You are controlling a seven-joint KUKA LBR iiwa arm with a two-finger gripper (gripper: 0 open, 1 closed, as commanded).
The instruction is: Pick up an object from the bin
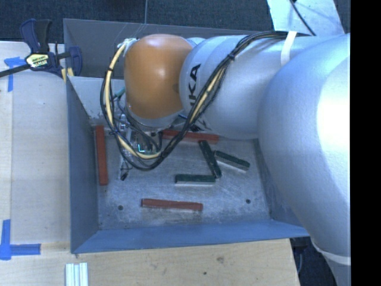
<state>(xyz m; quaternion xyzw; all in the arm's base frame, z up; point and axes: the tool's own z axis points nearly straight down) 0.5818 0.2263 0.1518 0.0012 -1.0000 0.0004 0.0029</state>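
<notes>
My gripper (143, 140) hangs low over the back left part of the bin floor, mostly covered by the orange dome and cables above it. A red-brown stick (101, 157) lies lengthwise along the left wall, just left of the gripper. Another red-brown stick (191, 136) lies crosswise right beside the gripper, its left end hidden under the wrist. Nothing shows as held.
Three dark green sticks (194, 179) (209, 158) (232, 161) lie in a loose group right of centre. A third red-brown stick (171, 205) lies near the front wall. The arm covers the bin's right and back parts.
</notes>
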